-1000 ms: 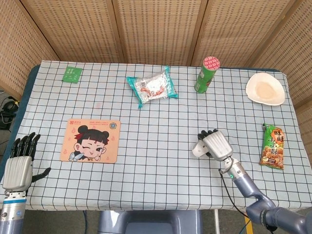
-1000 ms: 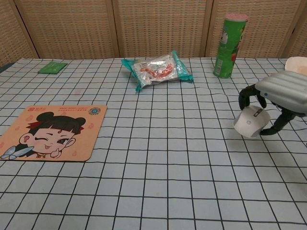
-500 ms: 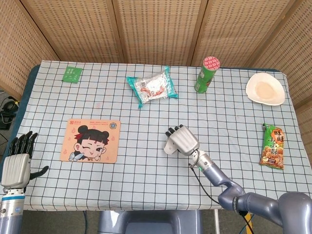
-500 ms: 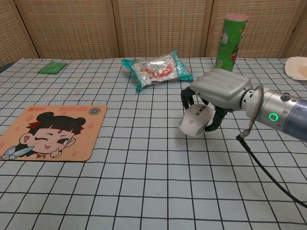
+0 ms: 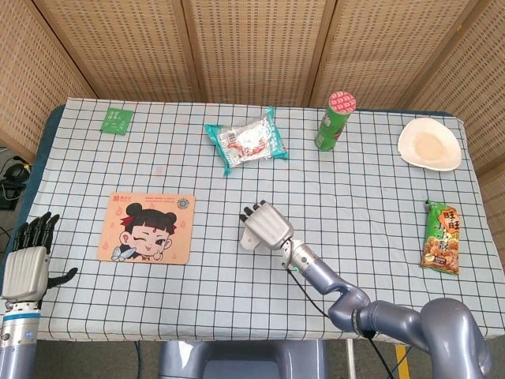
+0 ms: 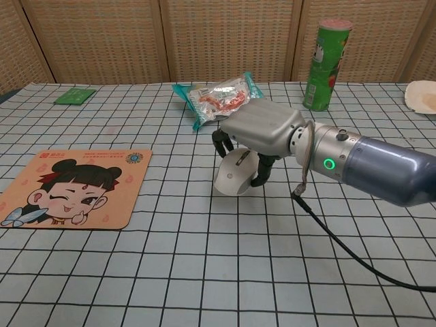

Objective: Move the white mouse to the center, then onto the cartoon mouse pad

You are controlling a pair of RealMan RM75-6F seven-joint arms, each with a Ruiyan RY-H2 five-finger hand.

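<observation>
Step one nearly done: right robot hand (image 6: 262,139) gripping white mouse (image 6: 234,177) near table (image 5: 237,268) center. Left robot hand (image 5: 28,264) open, idle. Next: release at center, then carry to cartoon mouse pad (image 5: 147,228).

The head view looks steeply down from above the near edge of the table (image 5: 379,260), facing the wicker screen (image 5: 252,47) behind it, and takes in the whole cloth; the chest view sits low and close, looking almost level across the cloth toward that screen; both share the right hand (image 5: 265,226) (image 6: 262,131), the cartoon mouse pad (image 5: 146,227) (image 6: 71,187) to the left of it, and the green can (image 5: 334,120) (image 6: 325,65) near the far edge of the table.
</observation>
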